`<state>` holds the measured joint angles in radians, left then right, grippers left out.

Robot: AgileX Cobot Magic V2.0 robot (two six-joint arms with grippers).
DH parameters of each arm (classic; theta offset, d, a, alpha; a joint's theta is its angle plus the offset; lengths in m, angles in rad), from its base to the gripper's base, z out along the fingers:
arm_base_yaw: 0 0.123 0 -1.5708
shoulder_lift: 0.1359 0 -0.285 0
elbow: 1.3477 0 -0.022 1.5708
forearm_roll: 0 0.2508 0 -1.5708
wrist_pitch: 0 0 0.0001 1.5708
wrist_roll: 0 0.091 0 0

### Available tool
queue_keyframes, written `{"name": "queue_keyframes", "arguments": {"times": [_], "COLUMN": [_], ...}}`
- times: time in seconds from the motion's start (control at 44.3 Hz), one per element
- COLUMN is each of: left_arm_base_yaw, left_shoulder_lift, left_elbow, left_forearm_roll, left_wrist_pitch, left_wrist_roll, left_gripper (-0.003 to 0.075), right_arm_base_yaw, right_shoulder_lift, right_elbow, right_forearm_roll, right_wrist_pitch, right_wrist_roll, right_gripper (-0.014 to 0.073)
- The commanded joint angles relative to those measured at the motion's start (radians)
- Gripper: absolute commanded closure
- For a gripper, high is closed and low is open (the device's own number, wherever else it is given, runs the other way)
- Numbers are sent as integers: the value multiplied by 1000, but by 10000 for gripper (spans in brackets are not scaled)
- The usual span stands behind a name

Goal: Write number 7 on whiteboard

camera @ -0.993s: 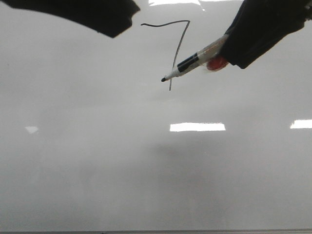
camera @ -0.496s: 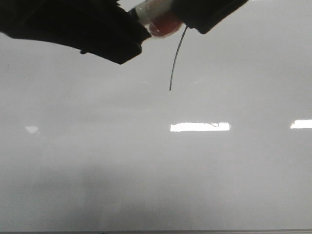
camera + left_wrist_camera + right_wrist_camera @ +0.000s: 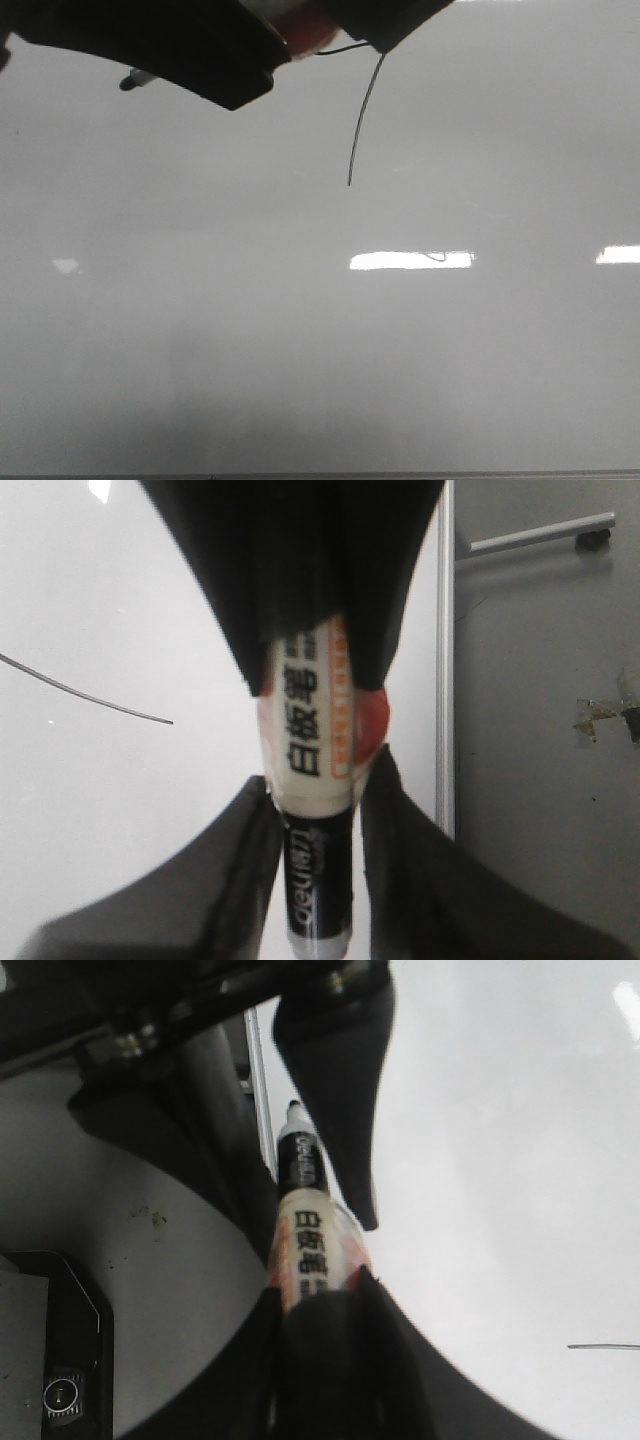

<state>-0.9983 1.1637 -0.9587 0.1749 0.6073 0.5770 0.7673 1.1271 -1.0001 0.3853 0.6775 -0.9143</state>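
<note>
The whiteboard fills the front view. Of the number 7, the slanting stem and a short piece of the top bar show; the rest is hidden behind the grippers. My right gripper is shut on the white barrel of a marker. My left gripper has its fingertips closed on the same marker where the barrel meets its black end. The marker's tip sticks out past the left gripper. The right wrist view shows the right gripper and the marker.
The board's metal side edge borders a grey floor with a rail. A black device lies beside the board. A bright light reflection lies on the board.
The right gripper carried the marker up and to the left, to the left gripper. The left fingers now hold it too, and its tip pokes out on the left. The 7's top bar became hidden.
</note>
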Motion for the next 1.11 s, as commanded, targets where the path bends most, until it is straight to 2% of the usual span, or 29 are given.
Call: {"name": "queue_keyframes", "arguments": {"times": [0.0,0.135,0.203,0.293,0.429,0.519,0.654,0.812,0.925,1.083], "left_arm_base_yaw": [-2,-2,-2,-2,4,32,124,288,455,696], "left_shoulder_lift": [-16,-16,-16,-16,-16,-16,-16,-36,-69,-106], "left_elbow": [-32,-32,-32,-32,-32,-25,-2,54,115,201], "left_forearm_roll": [1,1,1,1,1,1,-11,-30,-32,-38], "left_wrist_pitch": [-52,-52,-52,-52,-50,-50,-52,-105,-164,-247], "left_wrist_roll": [-4,-4,-4,-4,-38,-68,-95,-221,-419,-569], "left_gripper": [617,694,728,741,741,741,741,741,741,741], "right_arm_base_yaw": [2,1,1,1,0,-16,-102,-275,-419,-591], "right_shoulder_lift": [-24,-22,-20,-20,-21,-28,-70,-179,-300,-484], "right_elbow": [-34,-34,-34,-34,-34,-34,-11,94,215,373], "right_forearm_roll": [11,11,11,11,11,10,5,5,5,5], "right_wrist_pitch": [-44,-24,-24,-32,-87,-111,-107,-114,-119,-144], "right_wrist_roll": [-10,-10,-9,-8,49,95,161,241,290,386], "right_gripper": [652,651,624,478,114,-19,8,112,194,355]}}
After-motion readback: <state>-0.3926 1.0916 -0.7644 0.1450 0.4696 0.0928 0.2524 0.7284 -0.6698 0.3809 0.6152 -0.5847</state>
